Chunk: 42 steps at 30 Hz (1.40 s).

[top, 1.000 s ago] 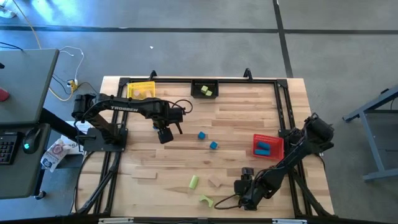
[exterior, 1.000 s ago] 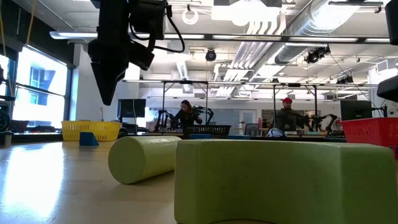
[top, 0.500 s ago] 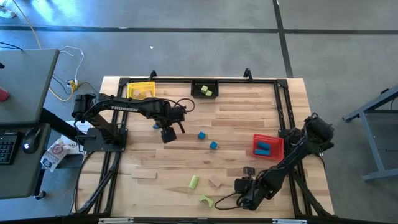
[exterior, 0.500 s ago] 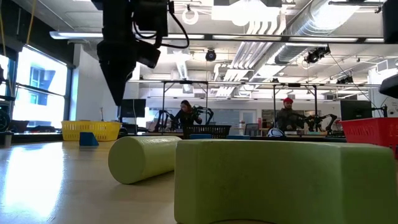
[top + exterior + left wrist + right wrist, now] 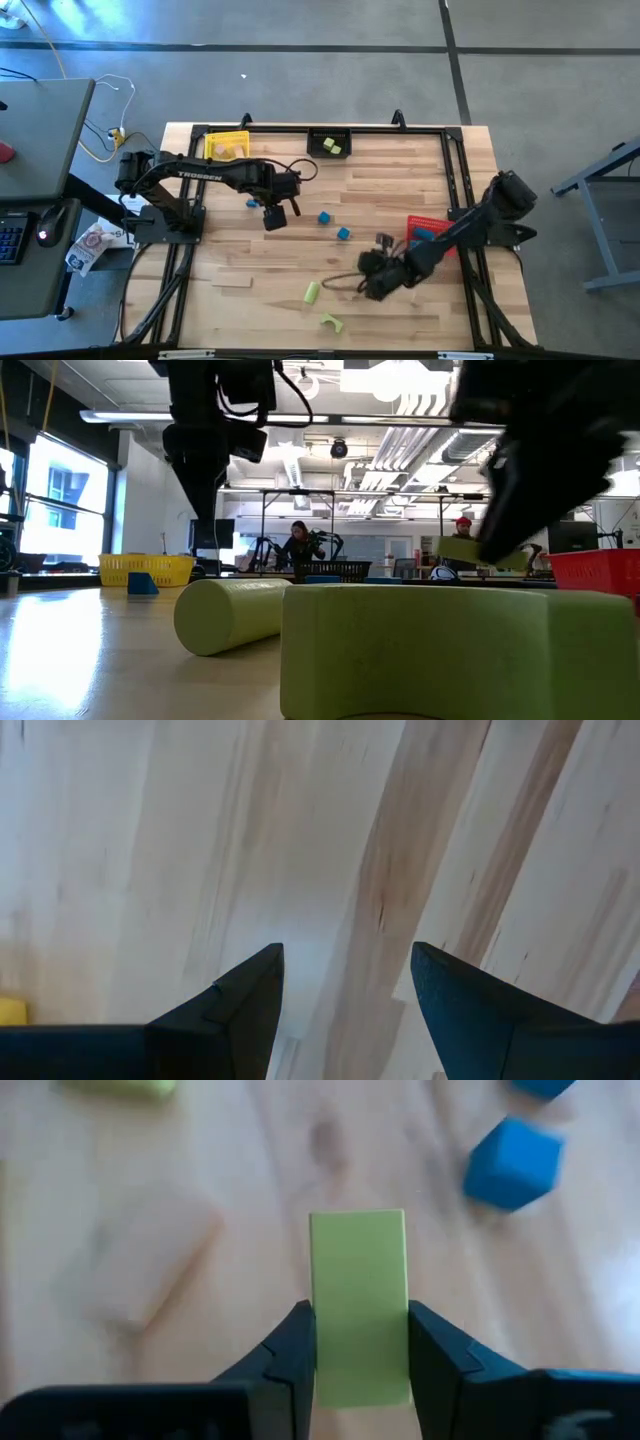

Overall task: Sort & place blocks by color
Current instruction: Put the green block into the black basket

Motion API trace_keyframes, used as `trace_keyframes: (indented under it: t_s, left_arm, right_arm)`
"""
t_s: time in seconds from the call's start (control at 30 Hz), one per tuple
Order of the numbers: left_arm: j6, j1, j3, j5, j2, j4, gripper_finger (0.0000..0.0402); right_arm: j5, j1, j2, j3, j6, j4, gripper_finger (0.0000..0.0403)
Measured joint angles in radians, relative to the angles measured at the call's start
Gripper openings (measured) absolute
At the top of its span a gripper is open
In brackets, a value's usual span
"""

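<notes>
My right gripper [image 5: 360, 1342] is shut on a light green bar block [image 5: 358, 1285] above the table's near middle [image 5: 366, 283]; the low view shows the bar in the air [image 5: 468, 552]. Below it lie a tan block [image 5: 150, 1265] and a blue cube [image 5: 510, 1162]. My left gripper [image 5: 345, 970] hangs open over bare wood left of centre [image 5: 272, 216]. On the table rest three blue cubes [image 5: 324, 217] [image 5: 343, 233], a green cylinder [image 5: 311, 292], a green arch [image 5: 331, 322] and a tan bar [image 5: 232, 283]. My right gripper pinches the green bar's two long sides [image 5: 318, 1330] between its two fingers, near the middle of its length. The bar lies across the fingers and sticks out on both sides of them. It is lifted clear of the table.
A yellow bin [image 5: 227, 146] and a black bin [image 5: 329, 144] with green blocks stand at the far edge; a red bin [image 5: 430, 235] holding blue blocks sits at the right. A black frame rail [image 5: 452, 170] borders the work area. People show in the room beyond.
My right gripper has risen from the near edge and swung toward the table's left and far side, bringing the green bar up into the low view. My left gripper has drifted a little toward the table's right edge.
</notes>
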Motion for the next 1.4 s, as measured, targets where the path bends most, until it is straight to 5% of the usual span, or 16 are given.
trace_keyframes:
  t_s: [0.43, 0.93, 1.4]
  left_arm:
    - [0.066, -0.043, 0.0, -0.087, 0.0, 0.066, 0.0204]
    - [0.183, -0.045, 0.0, -0.086, 0.0, 0.257, 0.0204]
    - [0.288, -0.045, 0.0, -0.075, 0.0, 0.616, 0.0204]
  right_arm:
    - [0.084, -0.32, -0.139, 0.001, -0.233, 0.045, 0.0096]
    - [0.079, -0.663, -0.185, 0.002, -0.614, 0.395, 0.0097]
    - [-0.1, -0.932, -0.185, 0.002, -0.735, 0.615, 0.0097]
